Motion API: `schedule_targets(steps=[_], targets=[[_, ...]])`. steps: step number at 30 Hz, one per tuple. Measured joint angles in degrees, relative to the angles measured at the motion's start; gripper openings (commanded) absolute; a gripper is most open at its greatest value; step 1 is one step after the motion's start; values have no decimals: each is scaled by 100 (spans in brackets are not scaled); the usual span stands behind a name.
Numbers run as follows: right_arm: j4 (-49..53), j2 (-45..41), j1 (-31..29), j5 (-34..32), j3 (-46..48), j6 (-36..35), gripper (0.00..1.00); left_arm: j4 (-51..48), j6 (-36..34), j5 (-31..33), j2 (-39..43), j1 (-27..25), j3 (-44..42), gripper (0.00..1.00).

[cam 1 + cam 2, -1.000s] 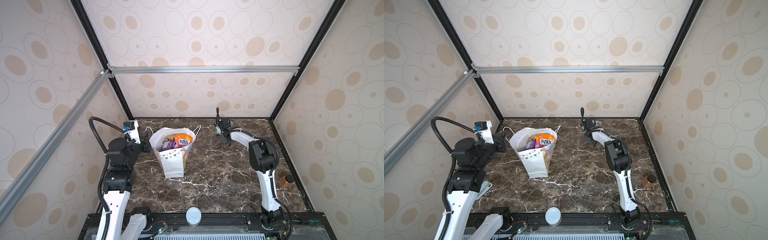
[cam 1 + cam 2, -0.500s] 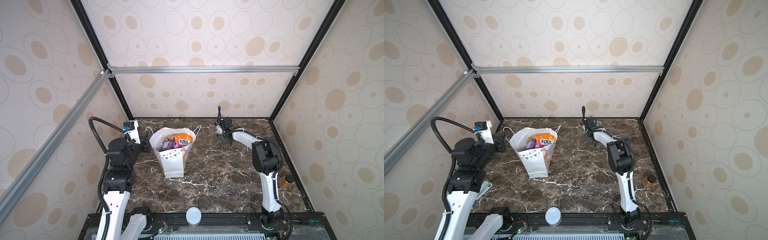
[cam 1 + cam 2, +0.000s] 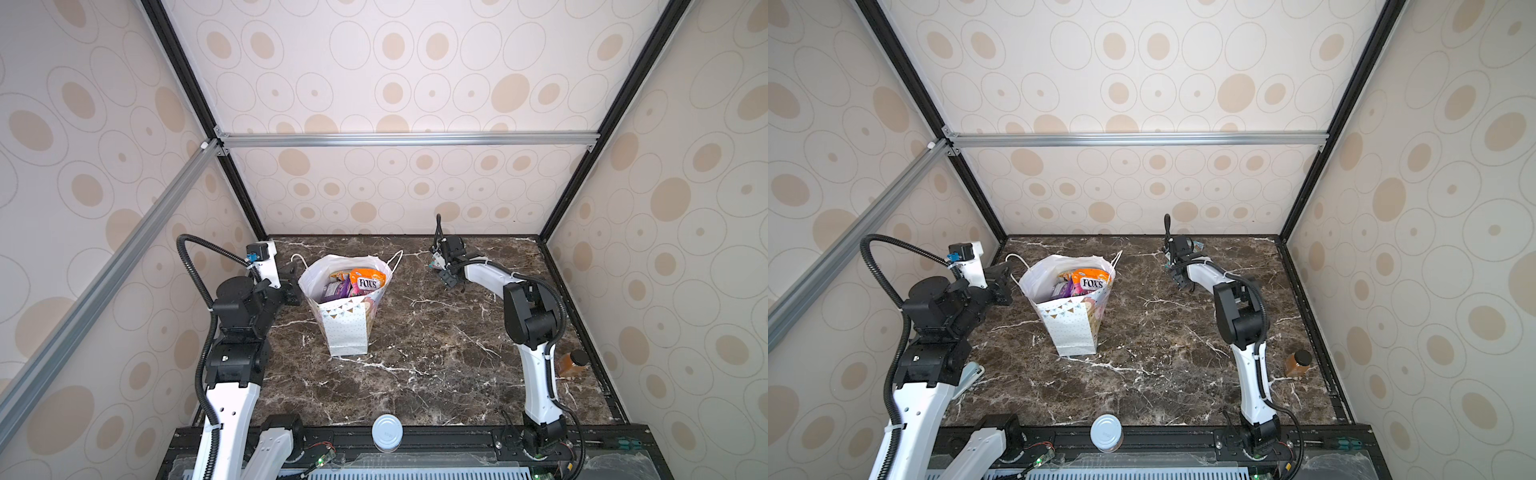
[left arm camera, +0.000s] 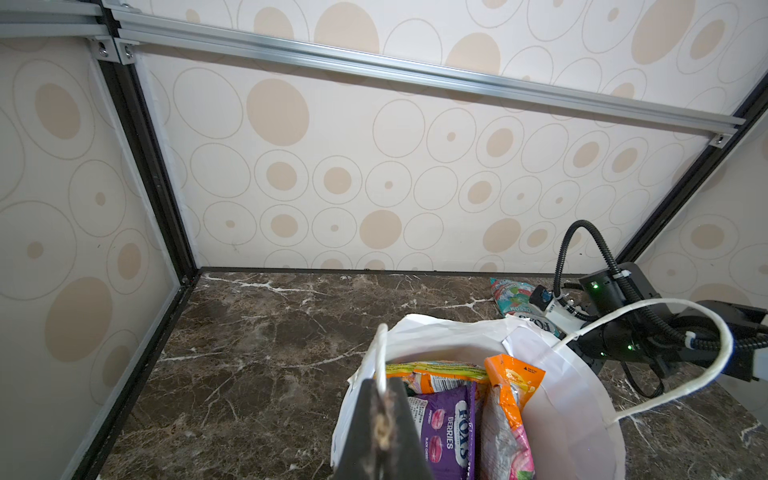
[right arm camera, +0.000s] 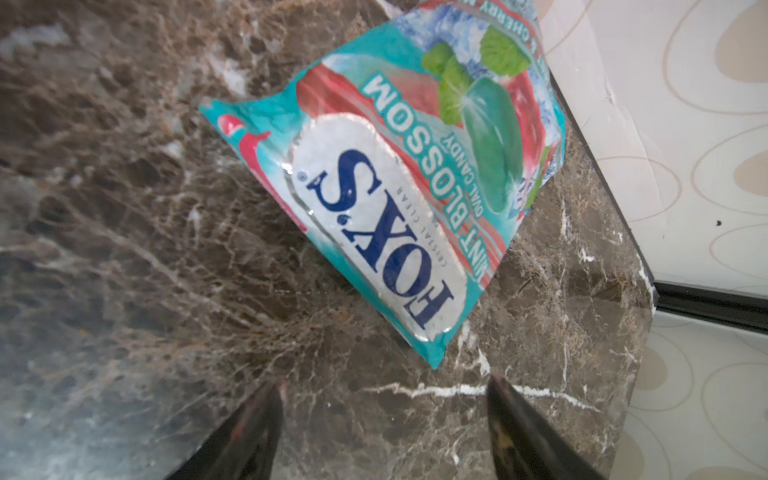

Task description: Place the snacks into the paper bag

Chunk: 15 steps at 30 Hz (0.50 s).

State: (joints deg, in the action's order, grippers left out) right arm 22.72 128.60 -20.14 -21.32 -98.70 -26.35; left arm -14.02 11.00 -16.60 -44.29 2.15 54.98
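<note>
low over the marble tabletop (image 3: 415, 353), right gripper (image 5: 385, 381) gapes; left gripper (image 4: 382, 388) pinches paper bag (image 4: 577, 415).

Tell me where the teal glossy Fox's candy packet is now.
In the right wrist view the teal glossy candy packet lies flat on the marble tabletop, just beyond the open right gripper, near the back wall, right of the white paper bag.

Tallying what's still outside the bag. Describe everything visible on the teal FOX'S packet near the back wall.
The teal packet is glossy, crinkled film: white oval label with blue FOX'S, MINT BLOSSOM lettering, pink streaks, green mint leaves and a green candy. It lies face up on the marble table, far end by the foot of the wall; contact there is unclear. The open right gripper stands just short of its near corner, not touching.
</note>
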Motion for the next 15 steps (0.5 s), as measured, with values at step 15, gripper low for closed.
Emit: schedule_targets(steps=[15], targets=[[-28,601,315,4,-782,39,74,-2,0,2,0,2,0,0]])
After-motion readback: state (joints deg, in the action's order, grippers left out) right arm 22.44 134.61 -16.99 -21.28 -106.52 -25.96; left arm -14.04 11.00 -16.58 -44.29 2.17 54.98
